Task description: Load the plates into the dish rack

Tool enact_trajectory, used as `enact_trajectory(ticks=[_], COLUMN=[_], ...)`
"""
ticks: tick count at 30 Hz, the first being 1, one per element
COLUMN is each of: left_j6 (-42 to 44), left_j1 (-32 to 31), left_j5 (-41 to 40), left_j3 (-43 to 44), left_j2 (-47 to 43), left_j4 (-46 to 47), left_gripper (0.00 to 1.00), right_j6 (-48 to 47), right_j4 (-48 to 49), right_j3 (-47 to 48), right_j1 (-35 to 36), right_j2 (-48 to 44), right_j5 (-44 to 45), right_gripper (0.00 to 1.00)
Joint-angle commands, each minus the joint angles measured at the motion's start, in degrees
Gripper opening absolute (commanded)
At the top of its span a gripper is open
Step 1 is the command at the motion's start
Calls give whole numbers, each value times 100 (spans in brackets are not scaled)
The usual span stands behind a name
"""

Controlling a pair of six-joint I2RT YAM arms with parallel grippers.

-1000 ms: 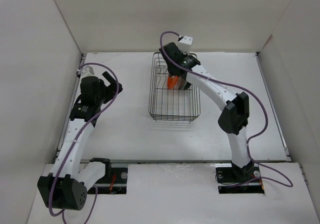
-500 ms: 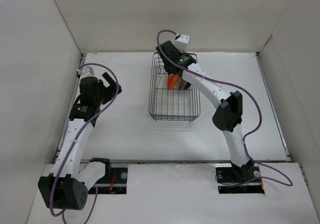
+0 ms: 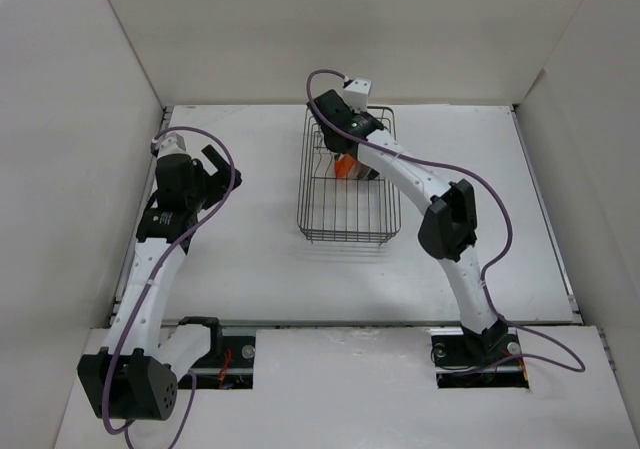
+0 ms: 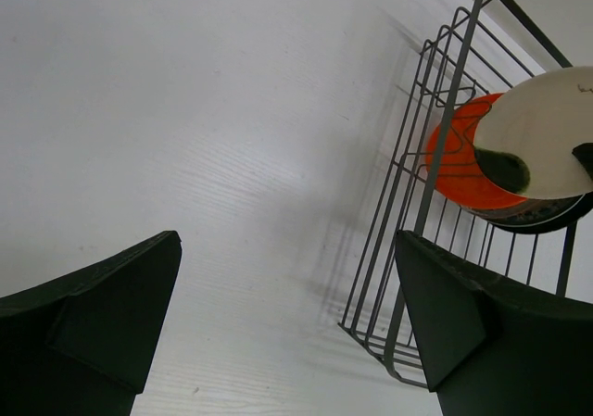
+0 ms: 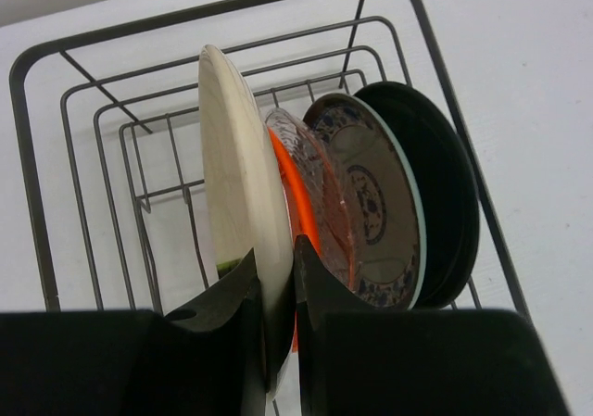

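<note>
The black wire dish rack [image 3: 348,219] stands at the table's middle back. My right gripper [image 5: 276,263] is shut on the rim of the cream plate [image 5: 239,175] and holds it upright inside the rack [image 5: 56,110]. Beside it stand the orange plate [image 5: 295,203], the clear plate [image 5: 320,189], the grey-teal patterned plate [image 5: 371,203] and the black plate [image 5: 445,184]. In the top view the right gripper [image 3: 340,149] is over the rack's far end. My left gripper [image 3: 215,164] is open and empty, left of the rack. The left wrist view shows the rack [image 4: 417,203], cream plate [image 4: 547,129] and orange plate [image 4: 454,166].
White walls enclose the table [image 3: 250,259] on the left, back and right. The rack's near half holds no plates. The right arm's purple cable [image 3: 500,199] loops over the table's right side.
My right gripper has moved left and down with the cream plate. The left arm has barely moved.
</note>
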Motion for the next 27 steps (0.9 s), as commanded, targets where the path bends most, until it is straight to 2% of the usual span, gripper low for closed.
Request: enact_trajectory(ticks=[1, 5, 7, 8, 9, 12, 17, 18, 20, 21, 22, 23, 27], left_j6=[87, 87, 87, 87, 87, 87, 87, 87, 140, 140, 140, 140, 140], left_j1=[83, 135, 136, 136, 136, 189, 241, 241, 241, 241, 241, 241, 241], left_j5=[171, 171, 171, 223, 224, 224, 224, 224, 93, 92, 40, -13, -13], left_j3=[-11, -63, -64, -64, -64, -64, -64, 15, 269, 392, 681, 857, 1701], left_j2=[-15, -15, -15, -15, -15, -15, -15, -15, -15, 37, 90, 91, 345], left_j4=[128, 181, 181, 181, 181, 181, 181, 181, 102, 32, -56, -118, -363], left_gripper=[100, 100, 100, 100, 100, 100, 100, 100, 100, 100, 100, 100, 100], right_j6=[-75, -136, -188, -250, -250, -391, -663, -794, -1005, -1311, -1479, -1603, -1973], right_j4=[149, 273, 351, 404, 405, 405, 274, 273, 273, 421, 518, 519, 511], right_j3=[70, -9, -9, -9, -9, 201, 448, 448, 344, 47, -174, -402, -1553], right_j1=[44, 44, 96, 97, 149, 202, 264, 316, 369, 369, 317, 316, 185], right_j2=[101, 101, 101, 101, 101, 48, -329, -635, -1040, -1547, -1830, -2120, -3623], right_j5=[-89, -291, -353, -354, -354, -222, -46, 6, -54, -194, -517, -686, -1329], right_gripper=[5, 13, 25, 38, 45, 61, 67, 76, 86, 88, 96, 100, 100])
